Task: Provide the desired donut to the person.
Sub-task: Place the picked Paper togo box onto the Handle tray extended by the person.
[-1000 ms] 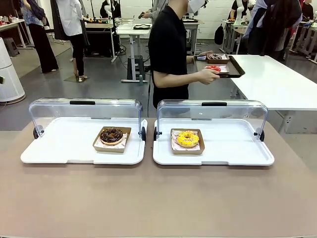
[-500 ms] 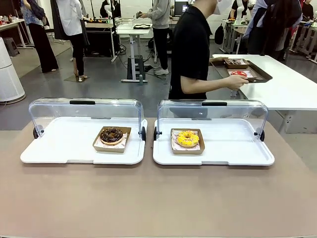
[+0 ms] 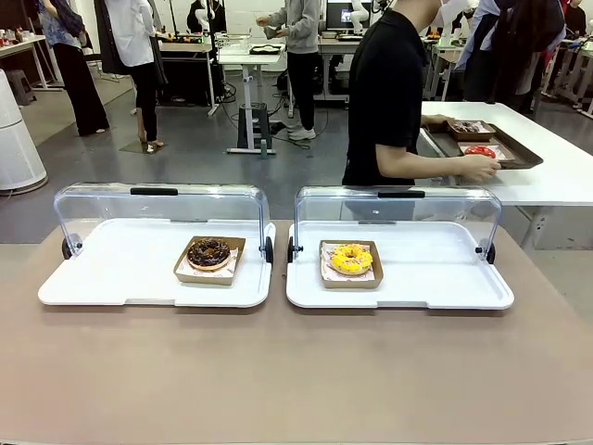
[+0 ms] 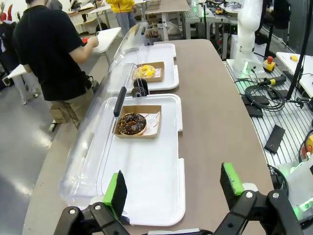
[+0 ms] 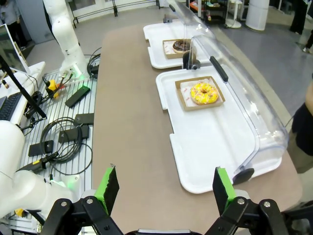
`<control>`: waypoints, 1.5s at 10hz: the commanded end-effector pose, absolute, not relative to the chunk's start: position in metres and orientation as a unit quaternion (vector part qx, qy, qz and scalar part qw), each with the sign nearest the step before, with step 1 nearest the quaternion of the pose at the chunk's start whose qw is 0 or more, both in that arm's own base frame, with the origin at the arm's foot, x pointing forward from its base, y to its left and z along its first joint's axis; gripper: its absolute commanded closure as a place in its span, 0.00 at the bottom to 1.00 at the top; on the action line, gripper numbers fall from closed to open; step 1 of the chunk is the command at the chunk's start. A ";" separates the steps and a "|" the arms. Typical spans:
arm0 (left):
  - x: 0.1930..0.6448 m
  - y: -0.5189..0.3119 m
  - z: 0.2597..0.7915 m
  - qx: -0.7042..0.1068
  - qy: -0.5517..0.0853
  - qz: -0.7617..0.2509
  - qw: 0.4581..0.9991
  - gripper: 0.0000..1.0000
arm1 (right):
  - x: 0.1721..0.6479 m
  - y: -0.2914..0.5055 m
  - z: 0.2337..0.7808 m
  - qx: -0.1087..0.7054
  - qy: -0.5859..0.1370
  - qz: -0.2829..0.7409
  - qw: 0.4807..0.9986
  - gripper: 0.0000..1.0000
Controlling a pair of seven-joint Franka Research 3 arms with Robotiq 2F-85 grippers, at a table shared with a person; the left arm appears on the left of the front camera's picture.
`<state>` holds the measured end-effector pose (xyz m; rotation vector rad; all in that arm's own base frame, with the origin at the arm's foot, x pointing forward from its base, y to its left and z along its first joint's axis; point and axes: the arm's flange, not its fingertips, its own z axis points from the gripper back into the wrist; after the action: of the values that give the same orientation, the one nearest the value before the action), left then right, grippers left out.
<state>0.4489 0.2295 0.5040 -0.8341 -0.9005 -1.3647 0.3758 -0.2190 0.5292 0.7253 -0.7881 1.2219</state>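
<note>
Two white trays are sitting side by side on the brown table (image 3: 296, 371), each with a clear hinged lid standing raised along its far edge. The left tray (image 3: 120, 278) is carrying one chocolate donut (image 3: 208, 251) in a brown card holder. The right tray (image 3: 435, 278) is carrying one yellow donut (image 3: 351, 259) in a matching holder. Both raised lids are standing between the donuts and the person (image 3: 389, 93), who is standing beyond the right tray, turned away toward a white side table. The person's hand (image 3: 482, 167) is resting on a dark serving tray (image 3: 514, 153) there, which is holding a red item and a darker one, too small to identify.

The left gripper (image 4: 173, 188) is hanging over the near end of the left tray with its jaws spread wide, holding nothing. The right gripper (image 5: 164, 188) is hanging over the table edge beside the right tray, jaws likewise wide and empty. In the right wrist view, the person is cut off at the frame edge. Cables and small devices are lying on the slatted bench beside the table.
</note>
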 end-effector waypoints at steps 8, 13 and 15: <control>0.449 0.230 0.506 -0.358 -0.389 -0.590 0.610 0.00 | 0.375 -0.220 0.529 0.325 -0.352 0.551 0.683 0.00; 0.449 0.230 0.506 -0.358 -0.389 -0.590 0.610 0.00 | 0.375 -0.220 0.529 0.325 -0.352 0.551 0.683 0.00; 0.449 0.230 0.506 -0.358 -0.389 -0.590 0.610 0.00 | 0.375 -0.220 0.529 0.325 -0.352 0.551 0.683 0.00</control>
<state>0.4492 0.2292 0.5041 -0.8338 -0.9004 -1.3655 0.3758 -0.2190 0.5292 0.7253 -0.7880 1.2219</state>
